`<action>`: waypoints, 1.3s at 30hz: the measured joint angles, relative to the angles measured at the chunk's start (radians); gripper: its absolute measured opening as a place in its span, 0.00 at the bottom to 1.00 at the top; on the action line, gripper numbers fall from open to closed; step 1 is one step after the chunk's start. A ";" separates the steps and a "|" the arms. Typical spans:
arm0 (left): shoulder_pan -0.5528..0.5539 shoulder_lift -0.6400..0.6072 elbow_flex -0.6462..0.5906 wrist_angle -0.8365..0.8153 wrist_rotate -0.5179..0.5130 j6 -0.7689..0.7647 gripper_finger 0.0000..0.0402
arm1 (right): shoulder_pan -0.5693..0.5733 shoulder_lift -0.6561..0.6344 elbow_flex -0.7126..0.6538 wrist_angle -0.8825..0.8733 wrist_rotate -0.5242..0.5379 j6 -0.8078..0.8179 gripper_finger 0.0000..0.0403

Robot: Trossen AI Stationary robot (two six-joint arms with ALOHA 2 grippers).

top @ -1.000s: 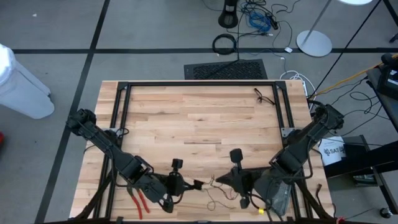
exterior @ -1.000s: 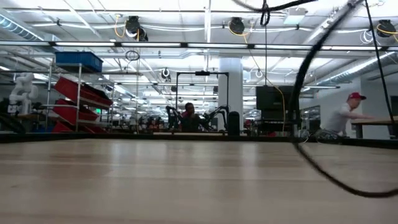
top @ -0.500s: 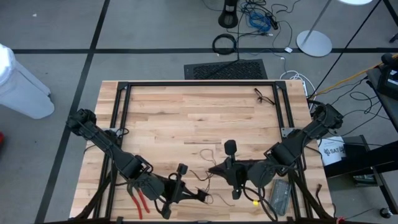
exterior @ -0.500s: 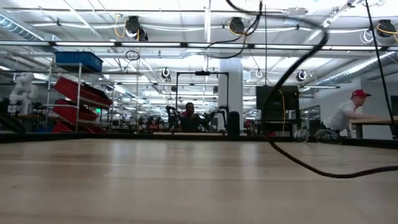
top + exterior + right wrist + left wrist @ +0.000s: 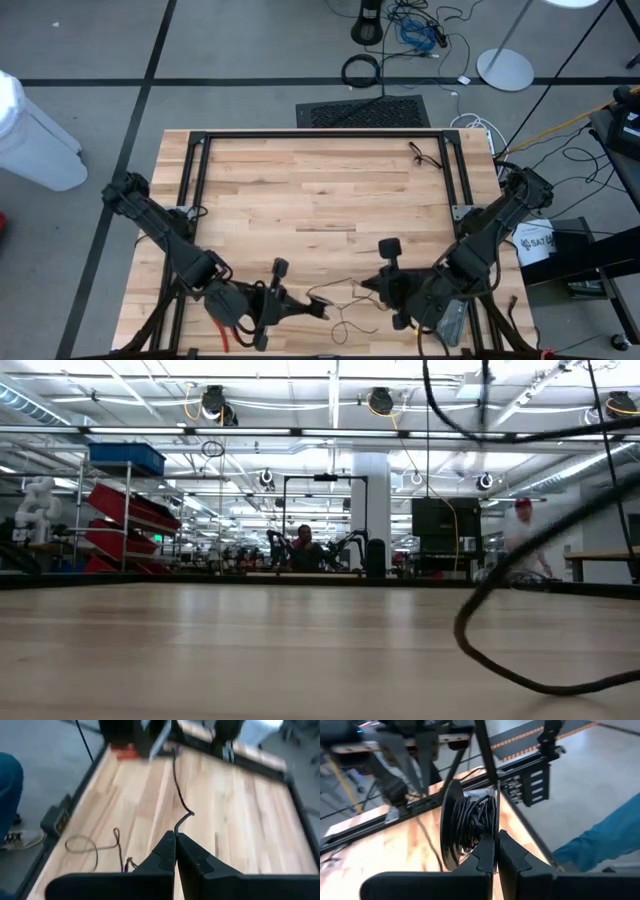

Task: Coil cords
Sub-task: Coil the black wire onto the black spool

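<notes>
The cord is a very thin black wire (image 5: 340,292) strung between my two grippers above the table's near edge. Part of it is wound on a small round dark puck (image 5: 470,825), on which my left gripper (image 5: 496,842) (image 5: 321,308) is shut. A little toward the table's right, my right gripper (image 5: 175,836) (image 5: 366,290) is shut on the free length. Slack loops of cord (image 5: 345,325) (image 5: 82,843) hang above the wood. In the low view, a blurred black loop (image 5: 500,660) sags close to the camera. My left gripper pinches the thin rim of one of the puck's flanges (image 5: 496,822) between its two fingers. The puck stands on edge beyond the fingertips, its wound cord (image 5: 475,817) showing, lifted clear of the table. My right gripper pinches the thin cord (image 5: 176,831) between its fingertips, slanting down from the table's right. From the fingers the cord runs on with a kink (image 5: 188,814) toward my left arm, clear of the table and not drawn taut.
Red-handled pliers (image 5: 224,332) lie under my left arm at the near edge. A grey flat object (image 5: 455,318) lies under my right arm. Another small dark cord (image 5: 425,155) rests at the far right by the black frame (image 5: 320,135). Bare wood fills the table's middle.
My right gripper has gone toward the far left, then come back toward the near right edge and sunk a little. My left gripper has risen slightly and rolled. The cord's hanging slack has swung and changed shape, sagging lower in the low view.
</notes>
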 joint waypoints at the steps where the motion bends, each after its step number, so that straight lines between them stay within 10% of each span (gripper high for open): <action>1: -0.004 -0.005 0.000 -0.011 -0.022 -0.001 0.02 | 0.004 0.000 0.000 -0.033 0.001 0.035 0.00; 9: -0.010 -0.039 0.000 -0.167 -0.228 -0.127 0.02 | 0.030 0.000 -0.083 -0.121 -0.038 0.171 0.00; 32: -0.009 -0.051 0.000 -0.246 -0.305 -0.160 0.02 | 0.063 -0.004 -0.098 -0.278 -0.088 0.412 0.08; 39: -0.009 -0.051 0.000 -0.246 -0.304 -0.161 0.02 | 0.062 -0.005 -0.127 -0.185 0.100 0.429 0.22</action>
